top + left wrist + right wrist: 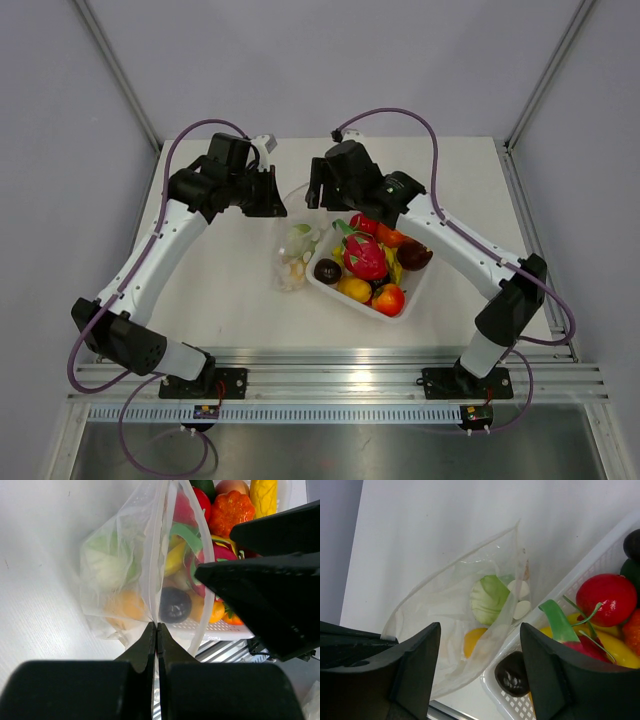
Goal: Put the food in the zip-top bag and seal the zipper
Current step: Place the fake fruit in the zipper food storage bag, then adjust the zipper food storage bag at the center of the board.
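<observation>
The see-through zip-top bag (295, 256) lies left of the white tray (340, 297) and holds a pale green vegetable (489, 597), a yellow piece (474, 641) and white pieces (521, 600). My left gripper (269, 195) is shut on the bag's mouth edge (157, 623) and lifts it. The zipper strip (451, 565) runs along that edge; the two lips stand apart. My right gripper (318, 188) is open and empty just above the bag's mouth (480, 645). The pink dragon fruit (365, 257) and other toy food lie in the tray.
The tray also holds a dark purple fruit (512, 674), a red fruit (605, 597), an orange pumpkin (231, 507) and yellow pieces. An aluminium rail (330, 360) runs along the table's near edge. Grey walls enclose the table.
</observation>
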`<state>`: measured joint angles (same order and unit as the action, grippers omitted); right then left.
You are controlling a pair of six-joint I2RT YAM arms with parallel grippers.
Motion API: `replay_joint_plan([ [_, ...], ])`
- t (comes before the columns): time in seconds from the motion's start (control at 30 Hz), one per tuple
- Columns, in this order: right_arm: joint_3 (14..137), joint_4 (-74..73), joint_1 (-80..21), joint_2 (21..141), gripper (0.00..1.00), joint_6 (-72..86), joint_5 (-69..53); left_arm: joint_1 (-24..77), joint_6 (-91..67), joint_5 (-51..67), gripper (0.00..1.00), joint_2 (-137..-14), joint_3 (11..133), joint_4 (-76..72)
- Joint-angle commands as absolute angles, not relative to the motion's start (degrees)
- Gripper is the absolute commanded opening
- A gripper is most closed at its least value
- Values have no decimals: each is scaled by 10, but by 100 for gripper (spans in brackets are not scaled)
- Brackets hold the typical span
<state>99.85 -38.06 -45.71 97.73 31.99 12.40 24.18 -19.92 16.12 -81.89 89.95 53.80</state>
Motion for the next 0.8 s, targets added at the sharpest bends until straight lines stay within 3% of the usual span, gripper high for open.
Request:
replay_joint_plan([
  [0.0, 979, -388, -453, 965, 70, 330, 154, 244, -198, 178, 0, -800, 901, 505],
  [0.13, 960, -402, -453, 983, 63, 344, 151, 244, -197, 177, 0, -797, 900, 508],
  [0.37, 975, -395, -454, 991, 7, 331, 133, 244, -194, 171, 0, -795, 901, 511],
  [0.4, 983, -396, -453, 992, 3, 327, 133, 243, -192, 167, 0, -795, 912, 512],
  [0.6, 1021, -388, -454, 970, 0, 311, 160, 229, -177, 123, 0, -808, 986, 541],
  [0.77, 951, -331, -447, 926, 0, 319, 179, 221, -176, 102, 0, -811, 981, 543],
])
